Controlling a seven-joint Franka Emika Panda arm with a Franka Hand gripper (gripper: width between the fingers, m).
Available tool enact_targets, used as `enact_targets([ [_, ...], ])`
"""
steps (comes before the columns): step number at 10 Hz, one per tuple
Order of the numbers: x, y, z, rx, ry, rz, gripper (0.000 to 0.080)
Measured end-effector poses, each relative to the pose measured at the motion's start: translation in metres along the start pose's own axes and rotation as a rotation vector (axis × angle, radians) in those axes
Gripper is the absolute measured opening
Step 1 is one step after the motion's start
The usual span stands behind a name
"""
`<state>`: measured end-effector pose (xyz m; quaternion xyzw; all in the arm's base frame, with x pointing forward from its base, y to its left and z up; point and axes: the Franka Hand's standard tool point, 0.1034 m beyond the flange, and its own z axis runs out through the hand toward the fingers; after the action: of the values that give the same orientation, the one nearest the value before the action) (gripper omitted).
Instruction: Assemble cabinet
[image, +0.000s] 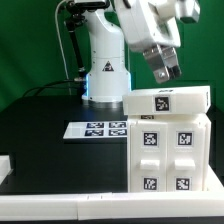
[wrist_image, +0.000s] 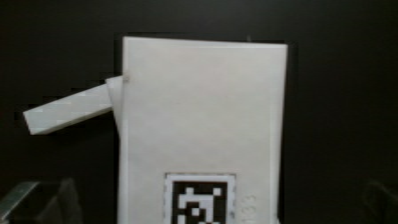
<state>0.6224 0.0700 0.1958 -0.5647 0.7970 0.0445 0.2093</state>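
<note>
Hovers at 12 o'clock above the cabinet (image: 168, 150), jaws spread wide and gripping nothing. Looks straight down on the skewed top panel (wrist_image: 199, 100), probably to line up a grasp or a nudge squaring it. Finds the cabinet upright on the black surface (image: 40, 140), toward 4 o'clock in the exterior view, with the marker board (image: 100, 128) lying flat just beside, at its 9 o'clock. Shows a narrow white bar on the table, jutting out from beneath one edge of the panel, likely a part not yet seated.
</note>
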Motion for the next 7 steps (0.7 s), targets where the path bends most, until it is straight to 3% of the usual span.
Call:
enact_targets([
  [3, 0.0007, 0.0014, 0.0017, -0.010, 0.006, -0.082, 0.0797],
  [6, 0.0006, -0.0001, 0.0023, -0.033, 0.034, -0.596, 0.0797],
  [7, 0.0009, 0.0024, 0.0039, -0.056, 0.033, -0.730, 0.0797],
])
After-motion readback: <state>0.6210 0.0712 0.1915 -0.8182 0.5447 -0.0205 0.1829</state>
